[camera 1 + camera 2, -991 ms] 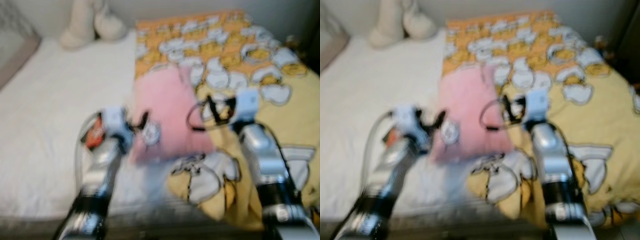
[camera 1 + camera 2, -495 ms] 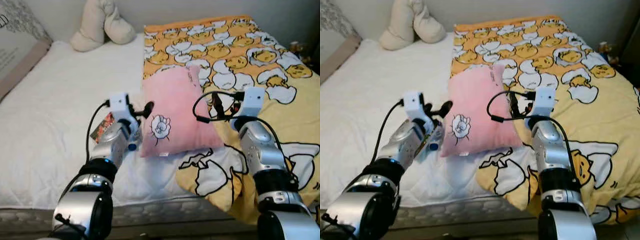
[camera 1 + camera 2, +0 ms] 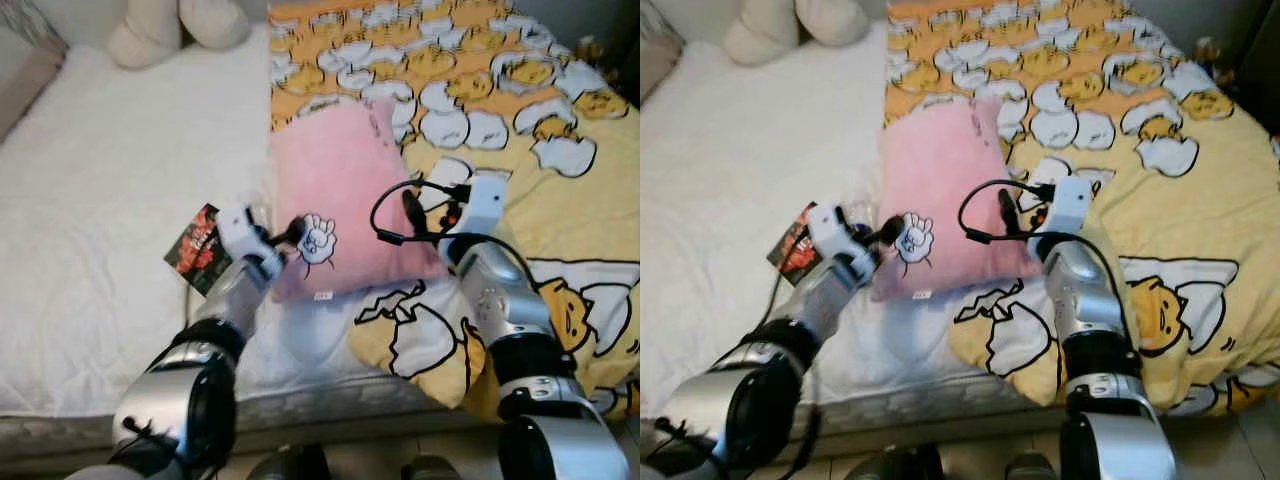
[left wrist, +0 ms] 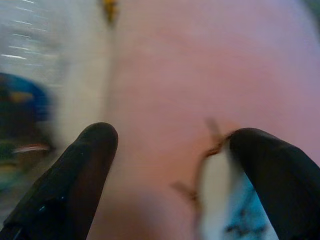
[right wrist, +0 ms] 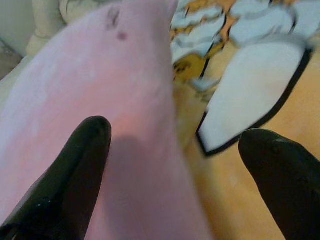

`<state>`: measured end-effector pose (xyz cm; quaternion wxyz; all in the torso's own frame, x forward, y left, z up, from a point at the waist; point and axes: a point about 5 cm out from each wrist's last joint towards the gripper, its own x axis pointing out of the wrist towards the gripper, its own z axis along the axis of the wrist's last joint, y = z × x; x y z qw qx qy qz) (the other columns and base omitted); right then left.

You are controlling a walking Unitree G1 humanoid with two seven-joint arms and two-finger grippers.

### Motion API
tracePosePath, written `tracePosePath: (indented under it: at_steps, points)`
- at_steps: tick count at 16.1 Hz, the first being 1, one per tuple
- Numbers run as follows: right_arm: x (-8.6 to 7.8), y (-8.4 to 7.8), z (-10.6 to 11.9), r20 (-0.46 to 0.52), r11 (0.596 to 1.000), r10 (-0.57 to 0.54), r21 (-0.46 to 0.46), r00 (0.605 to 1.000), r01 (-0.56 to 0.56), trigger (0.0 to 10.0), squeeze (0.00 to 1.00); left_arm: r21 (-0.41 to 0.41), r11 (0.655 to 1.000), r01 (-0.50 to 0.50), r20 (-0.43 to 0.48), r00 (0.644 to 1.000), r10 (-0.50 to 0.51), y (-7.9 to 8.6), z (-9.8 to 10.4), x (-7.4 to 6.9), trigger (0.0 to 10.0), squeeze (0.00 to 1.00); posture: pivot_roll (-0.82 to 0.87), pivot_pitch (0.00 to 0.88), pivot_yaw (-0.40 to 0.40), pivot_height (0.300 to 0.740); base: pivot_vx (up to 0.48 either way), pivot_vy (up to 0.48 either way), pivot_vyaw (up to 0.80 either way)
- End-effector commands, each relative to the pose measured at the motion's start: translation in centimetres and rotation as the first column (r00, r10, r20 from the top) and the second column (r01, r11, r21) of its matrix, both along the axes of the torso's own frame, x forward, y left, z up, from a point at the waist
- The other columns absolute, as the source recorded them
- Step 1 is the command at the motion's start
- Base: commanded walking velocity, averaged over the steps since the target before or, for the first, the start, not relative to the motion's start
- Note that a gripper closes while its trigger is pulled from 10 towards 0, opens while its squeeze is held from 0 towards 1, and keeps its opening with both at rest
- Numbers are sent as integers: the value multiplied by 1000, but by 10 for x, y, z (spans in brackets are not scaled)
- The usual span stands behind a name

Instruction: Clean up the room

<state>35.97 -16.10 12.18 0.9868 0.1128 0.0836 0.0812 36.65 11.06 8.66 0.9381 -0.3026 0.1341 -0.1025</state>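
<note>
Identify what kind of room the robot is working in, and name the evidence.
Most likely a bedroom. A bed with a white sheet carries a yellow cartoon-egg blanket, with a pink pillow lying on it and cream cushions at the head.

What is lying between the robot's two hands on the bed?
The pink pillow lies between the left hand and right hand, seen in the eye views.

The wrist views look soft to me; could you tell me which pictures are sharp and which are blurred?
Left wrist view: heavily blurred, the pink pillow a smear, only the black fingers fairly crisp. Right wrist view: pillow and yellow blanket out of focus. Left and right eye views: reasonably sharp, evenly lit, with the pillow's cartoon patch readable.
</note>
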Motion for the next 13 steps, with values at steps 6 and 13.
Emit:
tracePosePath:
  at_steps: [6, 13]
  points:
    - [-3, 23, -8, -47, 991, 69, 118, 997, -63, 0, 0, -100, 984, 147, -67, 986, -154, -50, -12, -14, 0, 0, -236, 210, 191, 740, 0, 0, 0]
    - [-10, 20, -11, -66, 986, 84, 153, 994, -73, 0, 0, -16, 987, 160, -139, 977, -161, -44, -31, -24, 0, 0, -255, 213, 204, 740, 0, 0, 0]
